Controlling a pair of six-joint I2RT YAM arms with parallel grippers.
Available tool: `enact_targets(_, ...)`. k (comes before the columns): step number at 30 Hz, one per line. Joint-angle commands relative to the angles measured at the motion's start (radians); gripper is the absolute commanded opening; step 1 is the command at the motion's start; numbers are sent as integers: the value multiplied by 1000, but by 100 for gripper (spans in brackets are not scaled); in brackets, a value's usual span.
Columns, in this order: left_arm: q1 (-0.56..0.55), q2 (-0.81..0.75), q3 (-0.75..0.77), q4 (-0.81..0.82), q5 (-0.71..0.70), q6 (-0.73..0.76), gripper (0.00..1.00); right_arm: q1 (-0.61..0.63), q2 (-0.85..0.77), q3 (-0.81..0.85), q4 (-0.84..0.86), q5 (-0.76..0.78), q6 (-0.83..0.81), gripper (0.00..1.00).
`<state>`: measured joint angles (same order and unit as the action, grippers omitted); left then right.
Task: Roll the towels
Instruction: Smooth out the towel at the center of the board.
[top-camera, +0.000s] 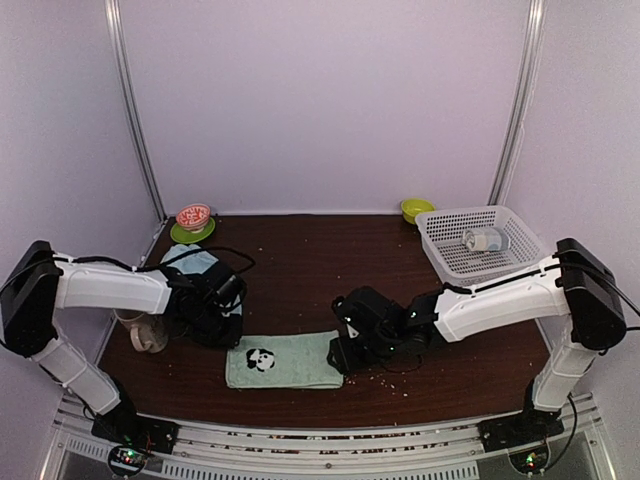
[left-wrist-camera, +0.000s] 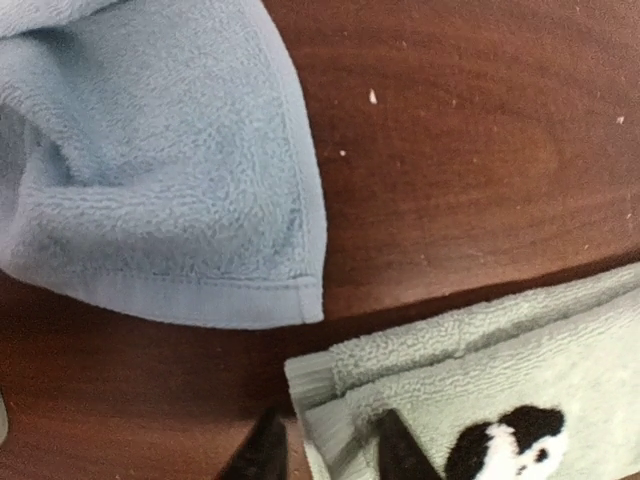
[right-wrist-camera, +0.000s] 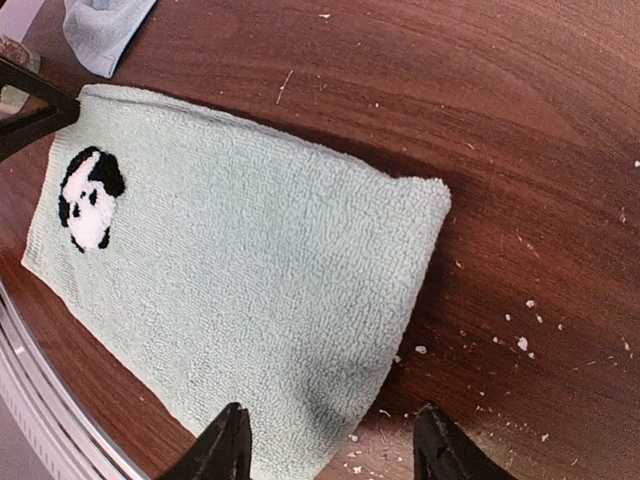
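The pale sage-green towel (top-camera: 285, 360) with a panda mark lies flat and folded near the table's front edge. My left gripper (top-camera: 230, 338) sits low at its far left corner. In the left wrist view the left gripper (left-wrist-camera: 330, 455) stands narrowly open astride that corner of the green towel (left-wrist-camera: 500, 370), one finger on bare wood, the other over the cloth. My right gripper (top-camera: 340, 355) is at the towel's right end. The right gripper (right-wrist-camera: 330, 450) is partly open over the near right corner of the green towel (right-wrist-camera: 230, 270). The light blue towel (top-camera: 205, 275) (left-wrist-camera: 150, 170) lies crumpled behind the left arm.
A beige mug (top-camera: 140, 330) stands left of the left gripper. A white basket (top-camera: 445, 250) holding a small rolled item sits at the back right, beside a green bowl (top-camera: 417, 208). A red bowl on a green plate (top-camera: 193, 222) is at the back left. Crumbs (top-camera: 400, 365) dot the wood.
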<state>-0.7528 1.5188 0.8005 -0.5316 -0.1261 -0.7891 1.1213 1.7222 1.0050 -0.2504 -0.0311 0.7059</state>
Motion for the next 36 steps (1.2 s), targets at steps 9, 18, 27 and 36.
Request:
enact_targets(9, 7, -239, 110, -14, 178, 93, 50, 23, -28, 60, 27, -86, -25, 44)
enact_targets(18, 5, -55, -37, 225, 319, 28, 4, 61, 66, 60, 11, -185, -24, 28)
enact_targets(27, 6, 42, -119, 262, 261, 31, 0, 47, 55, 89, -105, -190, -59, 33)
enact_targets(36, 6, 25, -117, 229, 227, 50, 0, -116, 46, 144, -3, -149, -2, 35)
